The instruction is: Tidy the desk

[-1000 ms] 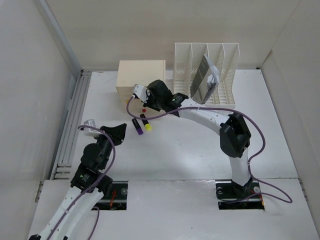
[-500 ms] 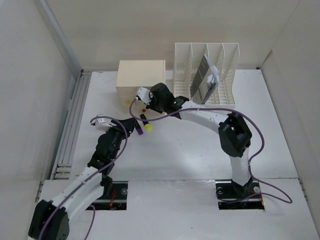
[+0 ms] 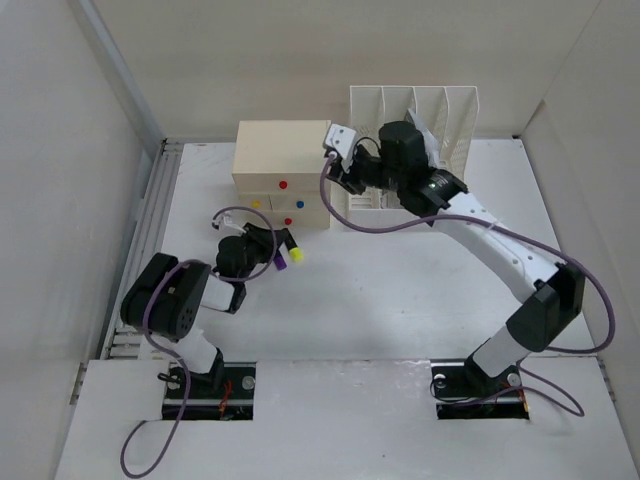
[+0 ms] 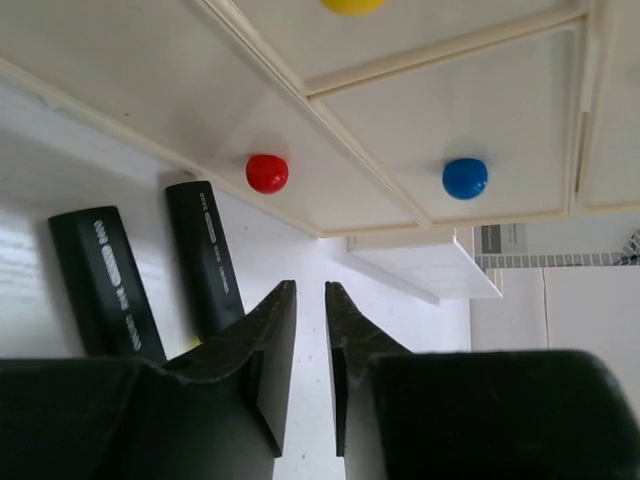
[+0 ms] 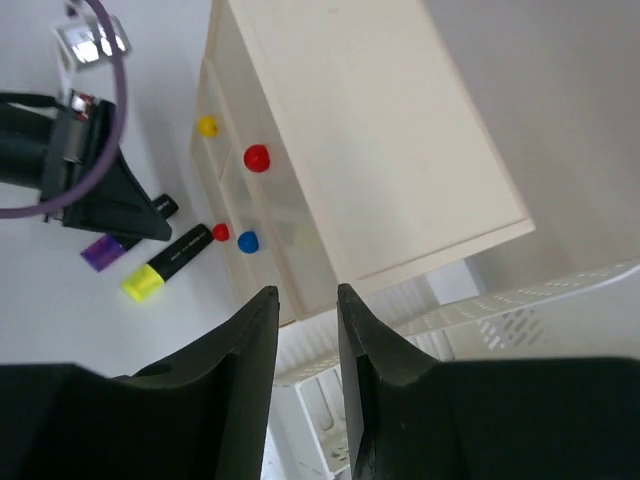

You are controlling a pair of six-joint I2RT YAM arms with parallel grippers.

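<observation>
left fingers (image 4: 280, 325) almost clenched, empty, beside two markers (image 4: 205, 255) on desk (image 3: 400, 300) | right fingers (image 5: 258, 345) parted, empty, held above drawer box (image 5: 370, 130) at desk's far edge

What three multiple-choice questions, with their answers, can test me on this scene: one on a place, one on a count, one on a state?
1. Where do the two markers lie?
A. in the file rack
B. on the desk, in front of the drawer box
C. on top of the drawer box

2. How many red knobs does the drawer box show?
A. one
B. two
C. four

3. How is the right hand?
A. open and empty
B. shut on a marker
C. shut on a knob

Answers: 1 B, both lie flat on the white top below the knobs; 2 B, two red beside a yellow knob and a blue knob; 3 A, its fingers stand apart with nothing between them.
</observation>
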